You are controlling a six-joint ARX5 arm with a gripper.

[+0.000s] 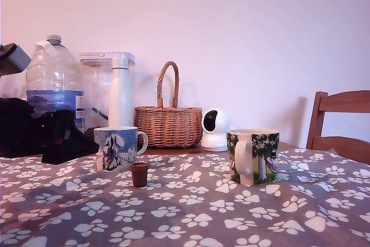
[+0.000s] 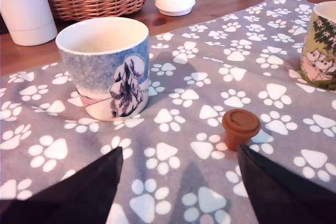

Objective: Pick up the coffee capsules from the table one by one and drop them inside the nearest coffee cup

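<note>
Capsule on the table, gripper spread wide and empty

The capsule (image 2: 240,128) stands wide rim up on the table (image 1: 191,212), just beside the blue cup (image 2: 105,66) and well apart from the green mug (image 1: 253,155). It looks light, stiff and smooth, likely to tip or skid if nudged, so the tapered body just under the rim seems the best hold. The gripper (image 2: 181,192) hangs low in front of it, its two dark fingers (image 2: 273,192) far apart, holding nothing; one finger's edge overlaps the capsule's base in the wrist view, though contact cannot be told.
</note>
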